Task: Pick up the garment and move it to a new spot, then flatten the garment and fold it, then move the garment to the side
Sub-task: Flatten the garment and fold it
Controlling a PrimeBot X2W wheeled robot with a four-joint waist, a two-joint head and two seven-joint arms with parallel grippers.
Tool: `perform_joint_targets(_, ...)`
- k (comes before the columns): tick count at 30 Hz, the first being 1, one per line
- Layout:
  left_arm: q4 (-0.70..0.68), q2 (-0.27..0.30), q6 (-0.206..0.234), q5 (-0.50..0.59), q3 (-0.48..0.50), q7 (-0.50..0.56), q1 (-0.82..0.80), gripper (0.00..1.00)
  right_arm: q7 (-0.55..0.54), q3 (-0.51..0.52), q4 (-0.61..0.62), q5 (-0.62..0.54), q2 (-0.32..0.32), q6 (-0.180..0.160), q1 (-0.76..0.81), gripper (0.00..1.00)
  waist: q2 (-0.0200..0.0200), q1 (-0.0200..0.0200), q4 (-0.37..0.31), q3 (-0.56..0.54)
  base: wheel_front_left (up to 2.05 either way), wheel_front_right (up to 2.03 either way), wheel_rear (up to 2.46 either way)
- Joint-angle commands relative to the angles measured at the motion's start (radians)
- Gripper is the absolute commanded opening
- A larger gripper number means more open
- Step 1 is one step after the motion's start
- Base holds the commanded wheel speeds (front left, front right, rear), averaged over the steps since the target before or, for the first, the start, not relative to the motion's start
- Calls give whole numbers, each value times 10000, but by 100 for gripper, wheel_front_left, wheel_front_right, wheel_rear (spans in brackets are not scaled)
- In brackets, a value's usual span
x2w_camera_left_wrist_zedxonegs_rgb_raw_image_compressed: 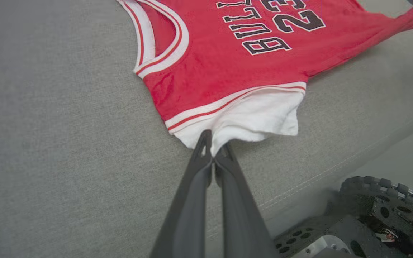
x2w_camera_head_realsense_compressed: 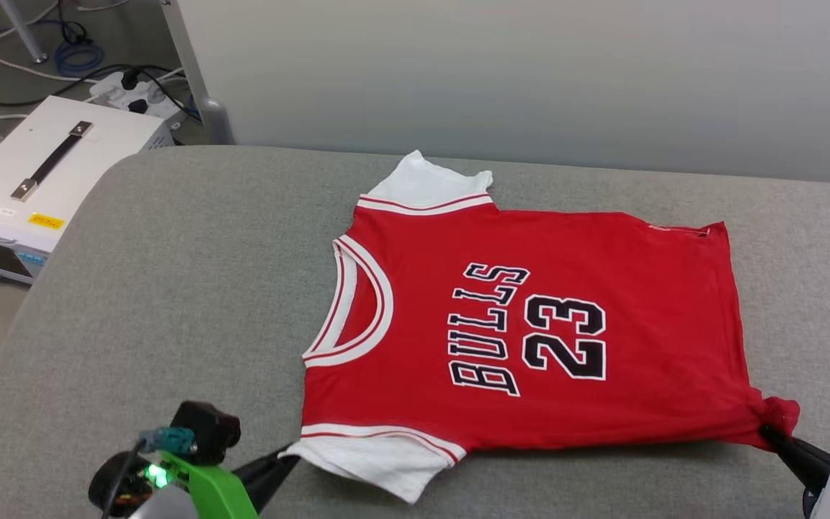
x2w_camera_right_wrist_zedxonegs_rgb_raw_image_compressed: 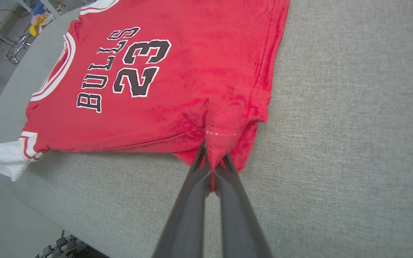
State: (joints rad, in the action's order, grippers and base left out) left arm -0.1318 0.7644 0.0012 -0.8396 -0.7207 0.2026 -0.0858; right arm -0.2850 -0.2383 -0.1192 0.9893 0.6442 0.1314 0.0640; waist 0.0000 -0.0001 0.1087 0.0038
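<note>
Garment point(x2w_camera_head_realsense_compressed: 624, 288) on grey pad point(x2w_camera_head_realsense_compressed: 192, 274), white case point(x2w_camera_head_realsense_compressed: 109, 151) nearby, cables point(x2w_camera_head_realsense_compressed: 78, 56) behind

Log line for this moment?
left gripper: shut on white sleeve | right gripper: shut on hem corner | Bulls jersey: spread flat, print up

1. My left gripper point(x2w_camera_left_wrist_zedxonegs_rgb_raw_image_compressed: 215, 143) rises from 6 o'clock, its two dark fingers pressed together on the edge of the white sleeve point(x2w_camera_left_wrist_zedxonegs_rgb_raw_image_compressed: 260, 114).
2. The garment point(x2w_camera_left_wrist_zedxonegs_rgb_raw_image_compressed: 221, 68) spreads from the centre toward 12 and 1 o'clock, print side up, with "BULLS 23" at 1 o'clock.
3. Its far hem corner stretches to a point at 2 o'clock.
4. The grey cushion point(x2w_camera_left_wrist_zedxonegs_rgb_raw_image_compressed: 66, 143) lies beneath it, and a studded wheel point(x2w_camera_left_wrist_zedxonegs_rgb_raw_image_compressed: 389, 200) sits at 4 o'clock.
</note>
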Motion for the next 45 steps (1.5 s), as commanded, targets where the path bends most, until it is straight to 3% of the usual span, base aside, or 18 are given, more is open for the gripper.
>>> perform_joint_targets(1, -20, -74, 13, 145, 152, -112, -413, 0, -130, 177, 176, -168, -103, -7, -74, 0, 0, 1, -97, 243, 0, 0, 0)
perform_joint_targets(13, 762, -471, -408, 404, 588, 116, -2664, 0, -1152, 1043, 779, -1167, -792, -7, -1225, 0, 0, 1, -484, 1441, 0, 0, 0)
perform_joint_targets(20, 2242, -952, -820, 527, 643, 325, -4424, 0, -1650, 828, 180, -1719, -1107, -7, -2467, 0, 0, 1, -754, 2284, 0, 0, 0)
perform_joint_targets(35, 4613, -1640, -1209, 605, 119, 218, -5804, 0, -1638, 191, -882, -1920, -1179, -7, -3723, 0, 0, 1, -938, 3069, 0, 0, 0)
perform_joint_targets(36, 4793, -1711, -1222, 635, 47, 220, -5908, 15, -1635, 155, -944, -1909, -1162, -7, -3784, 0, 0, 1, -924, 3122, 0, 0, 0)
perform_joint_targets(37, 4941, -1774, -1230, 675, -4, 186, -5994, 87, -1610, 127, -978, -1911, -1146, -7, -3827, 35, 0, 1, -914, 3152, 0, 0, 0)
perform_joint_targets(38, 5163, -1869, -1234, 717, -47, 149, -6097, 100, -1579, 106, -1029, -1911, -1132, -7, -3871, 100, 0, 1, -900, 3180, 0, 0, 0)
perform_joint_targets(45, 6668, -2654, -1089, 863, 136, -1302, -6468, 100, -1296, 62, -1233, -1839, -1102, -7, -3990, 100, 0, 1, -796, 2931, 0, 0, 0)
